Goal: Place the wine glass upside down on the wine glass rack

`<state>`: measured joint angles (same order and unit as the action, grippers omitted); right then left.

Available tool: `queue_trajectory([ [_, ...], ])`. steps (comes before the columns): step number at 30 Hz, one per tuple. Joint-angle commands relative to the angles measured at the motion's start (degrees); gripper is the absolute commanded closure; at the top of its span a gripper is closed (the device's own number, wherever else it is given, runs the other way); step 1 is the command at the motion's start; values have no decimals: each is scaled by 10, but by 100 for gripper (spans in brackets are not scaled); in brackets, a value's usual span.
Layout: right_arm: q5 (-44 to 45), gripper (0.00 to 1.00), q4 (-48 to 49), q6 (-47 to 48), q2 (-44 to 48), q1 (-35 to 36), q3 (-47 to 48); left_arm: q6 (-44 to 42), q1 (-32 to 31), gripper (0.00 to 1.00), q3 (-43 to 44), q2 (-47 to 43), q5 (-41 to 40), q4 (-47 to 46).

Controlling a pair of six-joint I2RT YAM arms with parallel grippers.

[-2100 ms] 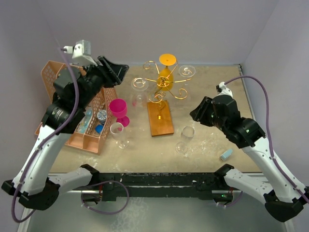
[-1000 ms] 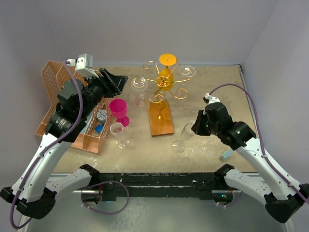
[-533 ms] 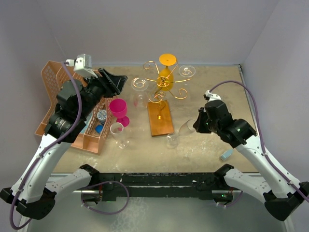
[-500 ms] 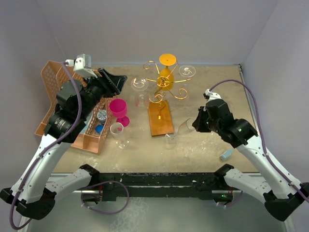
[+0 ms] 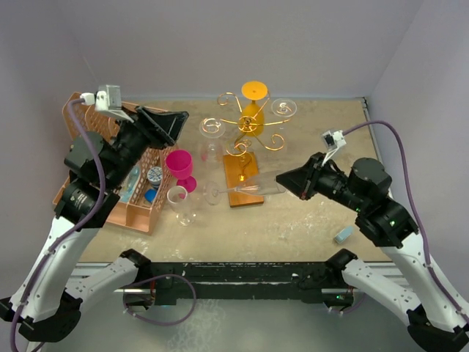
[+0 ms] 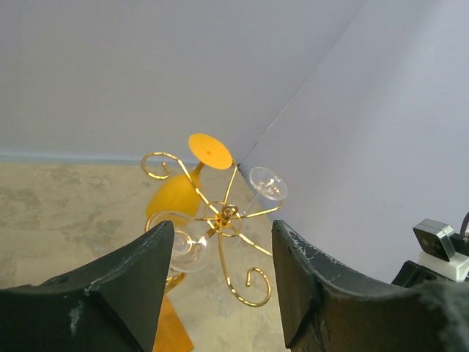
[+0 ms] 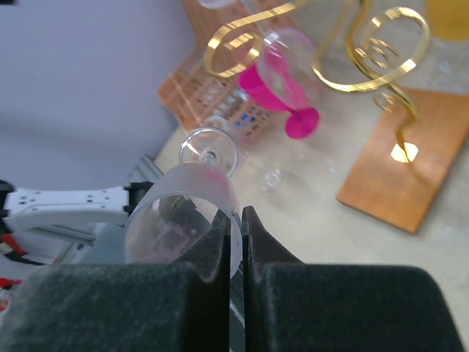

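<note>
Here the right gripper [image 5: 281, 178] is clamped on the glass [image 5: 260, 185], which lies sideways above the near end of the rack [image 5: 236, 176], mid-bench. Toward the far-left corner, the left gripper [image 6: 220, 235] hangs half open and empty.

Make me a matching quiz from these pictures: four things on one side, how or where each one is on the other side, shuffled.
1 pink glass
2 orange glass
3 left gripper
4 right gripper

A shut on a clear wine glass, held sideways
B standing upright on the table
C open, holding nothing
D hanging upside down on the wine glass rack

Pairs: 1-B, 2-D, 3-C, 4-A
</note>
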<state>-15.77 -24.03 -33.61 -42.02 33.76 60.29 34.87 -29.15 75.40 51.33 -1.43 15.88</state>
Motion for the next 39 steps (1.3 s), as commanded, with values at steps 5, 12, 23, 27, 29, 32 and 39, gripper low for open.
queue_trajectory([
  [5, -51, 100, 250, -55, -8, 2, 51, 20, 4, 46, 5, -45, 66, -162],
  [12, 3, 100, 427, -116, -31, 1, 46, 60, 4, 46, 9, -51, 67, -229],
  [23, 211, 100, 617, -184, -62, 2, 24, 188, 4, 45, 27, 23, 70, -248],
  [27, 223, 100, 672, -207, -68, 2, 5, 242, 3, 41, 47, 78, 147, -299],
  [29, 228, 100, 683, -210, -73, 2, 6, 255, 3, 40, 66, 102, 174, -302],
  [32, 233, 100, 707, -215, -80, 2, 0, 280, 3, 40, 57, 116, 174, -346],
  [39, 222, 100, 730, -220, -95, 2, -8, 322, -10, 40, 71, 154, 165, -391],
])
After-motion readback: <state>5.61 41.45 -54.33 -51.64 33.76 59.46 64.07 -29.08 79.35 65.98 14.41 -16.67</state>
